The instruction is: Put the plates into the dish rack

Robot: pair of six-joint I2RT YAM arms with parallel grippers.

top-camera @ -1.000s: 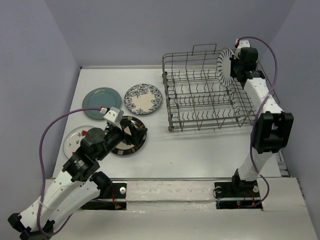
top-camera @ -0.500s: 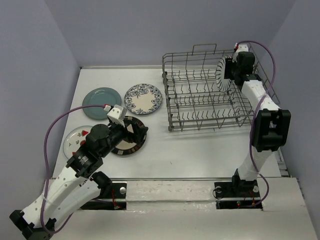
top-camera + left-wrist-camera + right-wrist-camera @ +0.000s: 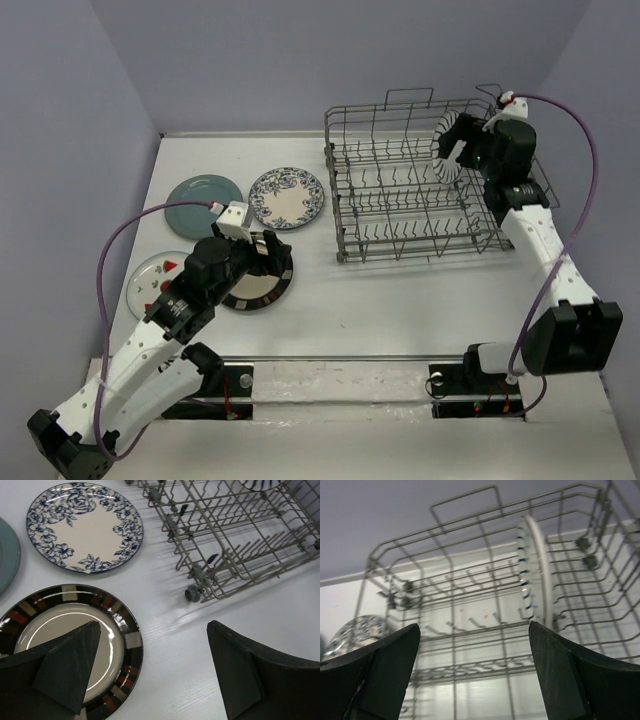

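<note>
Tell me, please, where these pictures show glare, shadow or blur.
Left wrist: sharp, with curved glare lines on the brown-rimmed plate and a soft shadow of the dish rack on the table. Right wrist: the near fingers are dark with soft edges, and the floral plate behind the wires is blurred. Top external: even light, faint shadows only.

Dish rack (image 3: 400,195) slots stand free beside the upright striped plate (image 3: 535,570).

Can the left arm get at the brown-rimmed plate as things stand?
Probably yes. The left tool is open, right above the brown-rimmed plate, one finger over it, the other off its rim. Nothing lies on the plate; the floral plate and dish rack sit apart.
</note>
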